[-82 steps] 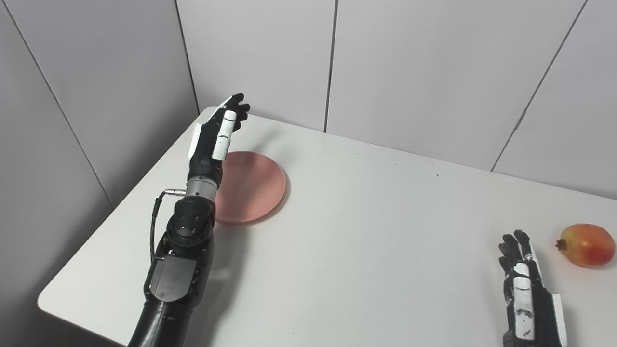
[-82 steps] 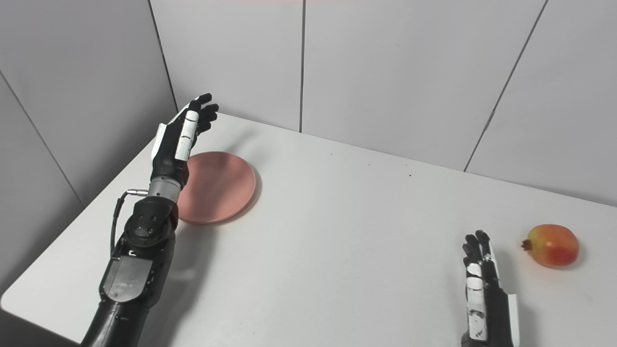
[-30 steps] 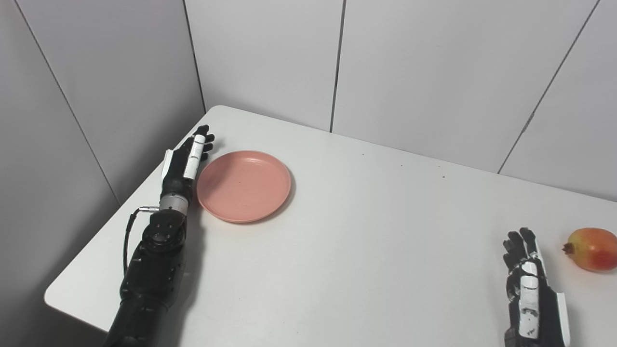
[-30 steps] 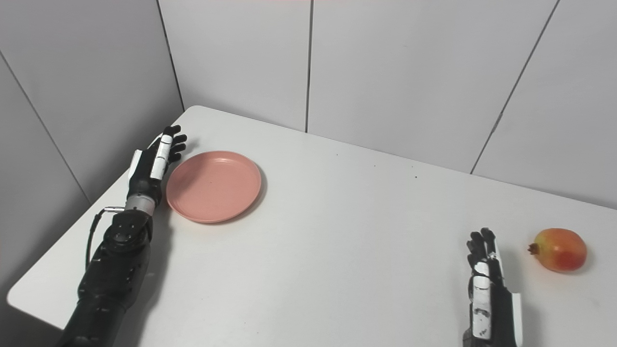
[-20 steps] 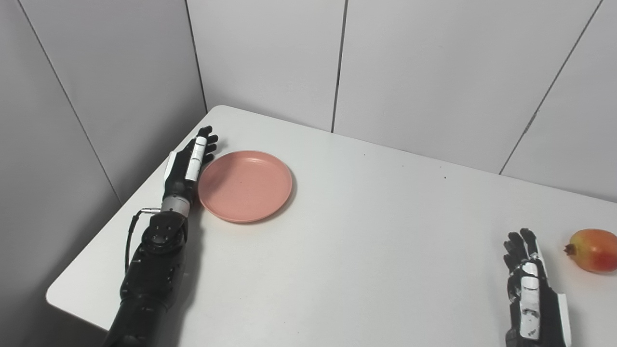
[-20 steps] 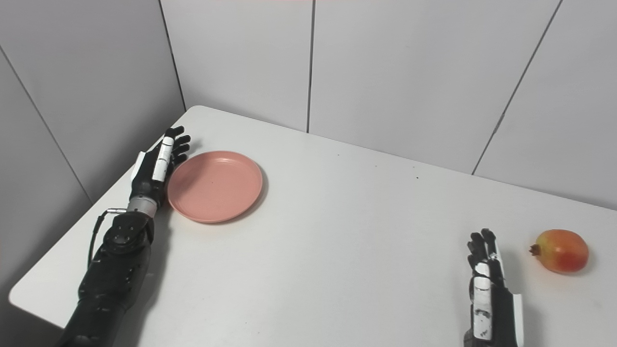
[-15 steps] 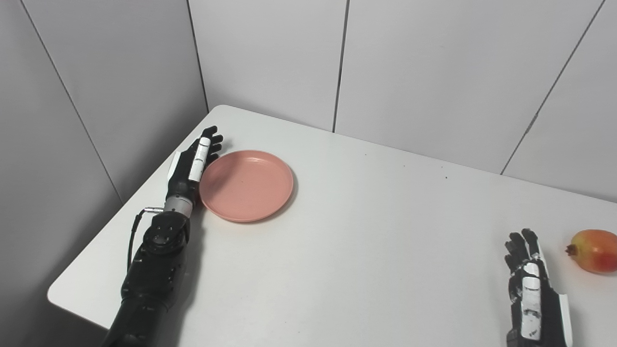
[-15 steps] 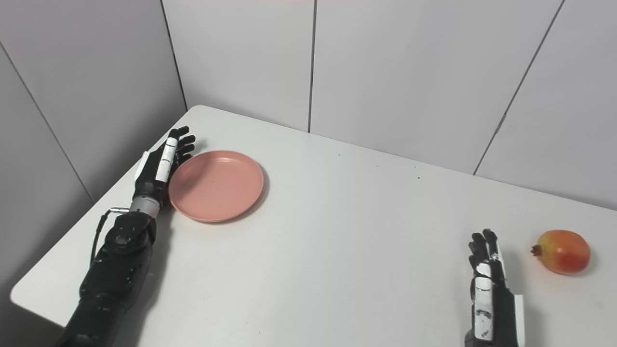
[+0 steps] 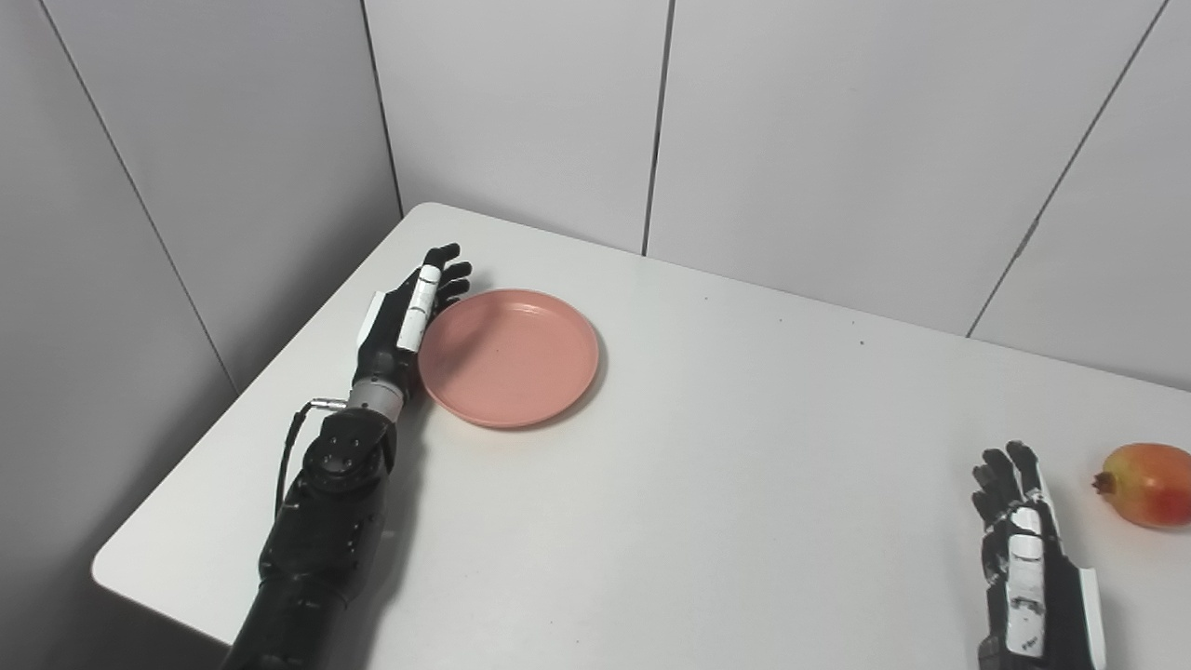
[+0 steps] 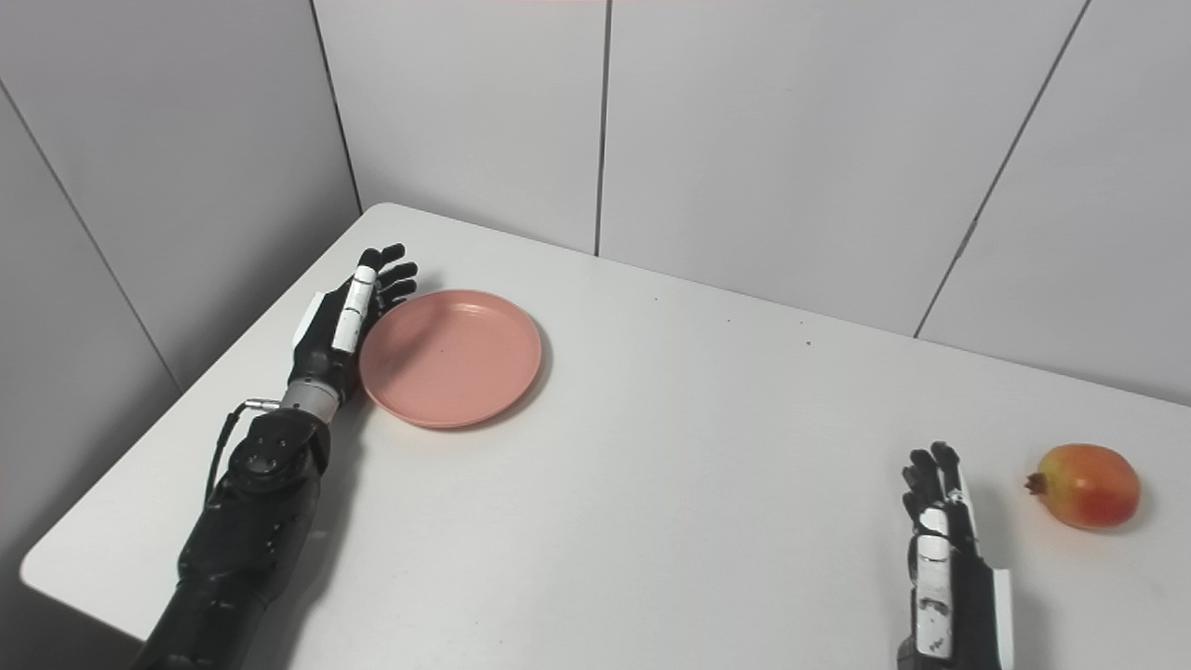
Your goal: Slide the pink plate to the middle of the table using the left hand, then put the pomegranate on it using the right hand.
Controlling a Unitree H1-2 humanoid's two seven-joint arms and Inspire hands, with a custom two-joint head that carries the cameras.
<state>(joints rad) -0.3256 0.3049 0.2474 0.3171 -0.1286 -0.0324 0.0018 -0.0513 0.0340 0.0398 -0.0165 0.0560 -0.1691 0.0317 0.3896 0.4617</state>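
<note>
Left hand (image 9: 402, 316) flat, fingers apart, edge against the pink plate (image 9: 510, 357) rim at its 9 o'clock. Plate sits at table (image 9: 707, 484) 10 o'clock, not centred: slide underway, I'd say. Right hand (image 9: 1023, 549) spread, holding nothing, pomegranate (image 9: 1144, 472) just beside at its 2 o'clock, untouched. Count: one plate, one pomegranate.
</note>
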